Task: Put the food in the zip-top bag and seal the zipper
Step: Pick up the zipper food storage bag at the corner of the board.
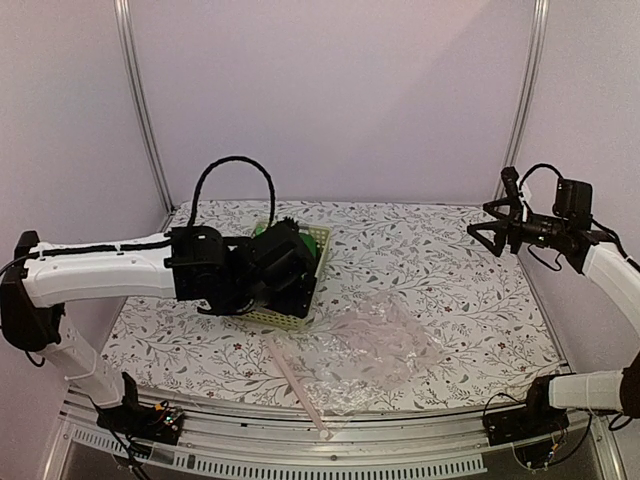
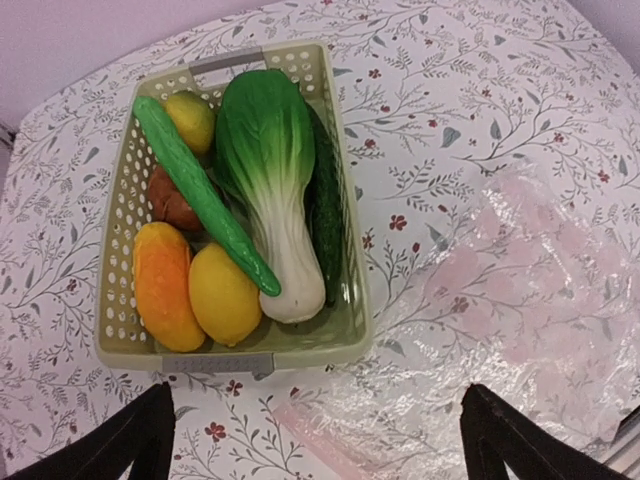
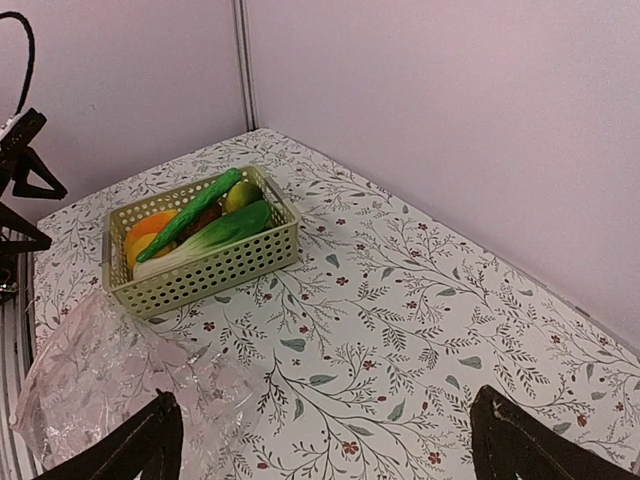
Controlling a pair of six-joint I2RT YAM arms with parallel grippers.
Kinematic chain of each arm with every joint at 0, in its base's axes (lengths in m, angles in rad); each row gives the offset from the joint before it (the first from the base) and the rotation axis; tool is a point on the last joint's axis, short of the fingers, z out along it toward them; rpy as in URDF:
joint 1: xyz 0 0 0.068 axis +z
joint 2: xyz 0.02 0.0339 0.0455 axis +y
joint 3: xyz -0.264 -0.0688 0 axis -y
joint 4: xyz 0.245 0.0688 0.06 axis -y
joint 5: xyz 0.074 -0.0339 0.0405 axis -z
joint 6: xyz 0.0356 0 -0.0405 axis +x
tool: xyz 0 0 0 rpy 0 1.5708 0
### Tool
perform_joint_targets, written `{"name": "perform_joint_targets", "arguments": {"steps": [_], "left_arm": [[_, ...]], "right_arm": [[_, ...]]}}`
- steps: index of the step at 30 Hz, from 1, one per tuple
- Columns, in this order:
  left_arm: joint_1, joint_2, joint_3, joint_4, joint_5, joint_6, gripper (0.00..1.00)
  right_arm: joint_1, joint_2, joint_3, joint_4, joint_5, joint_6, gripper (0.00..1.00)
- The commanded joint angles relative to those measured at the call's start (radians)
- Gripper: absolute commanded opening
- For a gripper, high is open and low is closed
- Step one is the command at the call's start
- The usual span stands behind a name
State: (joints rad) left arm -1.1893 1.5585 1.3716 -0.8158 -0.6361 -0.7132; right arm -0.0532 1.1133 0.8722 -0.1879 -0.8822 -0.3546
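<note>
Your left gripper [image 2: 315, 405] hangs released above the near end of the basket [image 2: 230, 356], its fingers [image 2: 130, 440] spread wide with nothing between them. All the food [image 2: 235, 230] lies inside that basket, which sits on the left half of the worktop [image 1: 450, 270]: the bok choy [image 2: 270, 180] runs down the middle, a slim green piece [image 2: 205, 195] crosses beside it, and an orange piece [image 2: 160, 285] and a yellow piece [image 2: 222, 295] lie at the near end. The zip-top bag [image 1: 385, 345] lies flat and crinkled just right of the basket, close to the near edge. Its zipper [image 1: 297, 388] slants toward that edge. Your right gripper [image 3: 322, 395] is held high over the right edge, also released and holding nothing
</note>
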Motion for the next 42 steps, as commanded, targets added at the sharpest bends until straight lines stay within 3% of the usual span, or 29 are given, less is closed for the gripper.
{"name": "perform_joint_targets", "arguments": {"steps": [1, 4, 5, 9, 13, 17, 22, 24, 28, 30, 32, 35, 42], "left_arm": [[-0.057, -0.088, -0.168, -0.047, -0.126, -0.151, 1.0], [-0.058, -0.085, -0.235, -0.23, -0.163, -0.396, 1.0], [-0.058, -0.085, -0.268, -0.226, -0.136, -0.417, 1.0], [-0.103, -0.141, -0.432, 0.044, 0.044, -0.308, 1.0], [-0.189, -0.225, -0.56, 0.188, -0.014, -0.403, 1.0], [-0.214, -0.231, -0.599, 0.226, -0.008, -0.411, 1.0], [-0.259, -0.183, -0.581, 0.102, -0.087, -0.548, 1.0], [-0.238, -0.123, -0.562, -0.032, -0.033, -0.652, 1.0], [-0.26, 0.018, -0.492, -0.152, -0.021, -0.696, 1.0], [-0.3, 0.009, -0.524, -0.045, -0.092, -0.623, 1.0], [-0.332, -0.031, -0.575, 0.017, -0.16, -0.688, 1.0], [-0.307, -0.132, -0.686, 0.224, -0.107, -0.603, 0.98], [-0.233, -0.563, -1.139, 0.784, -0.019, -0.546, 0.68]], "right_arm": [[0.005, 0.01, 0.013, -0.068, -0.041, -0.075, 0.99], [0.007, 0.012, 0.019, -0.087, -0.04, -0.112, 0.99], [0.007, 0.008, 0.014, -0.08, -0.044, -0.112, 0.99], [0.01, -0.01, 0.0, -0.071, -0.07, -0.123, 0.99], [0.012, 0.001, 0.005, -0.074, -0.08, -0.076, 0.99], [0.019, 0.059, 0.047, -0.173, -0.133, -0.133, 0.99], [0.021, 0.085, 0.065, -0.164, -0.06, -0.091, 0.99], [0.021, 0.095, 0.066, -0.142, -0.009, -0.054, 0.99], [0.019, 0.093, 0.048, -0.11, -0.047, -0.079, 0.99], [0.019, 0.091, 0.044, -0.097, -0.069, -0.03, 0.99], [0.019, 0.108, 0.056, -0.132, -0.107, -0.044, 0.96], [0.019, 0.137, 0.077, -0.19, -0.115, -0.1, 0.88], [0.021, 0.138, 0.08, -0.238, -0.165, -0.15, 0.84]]}}
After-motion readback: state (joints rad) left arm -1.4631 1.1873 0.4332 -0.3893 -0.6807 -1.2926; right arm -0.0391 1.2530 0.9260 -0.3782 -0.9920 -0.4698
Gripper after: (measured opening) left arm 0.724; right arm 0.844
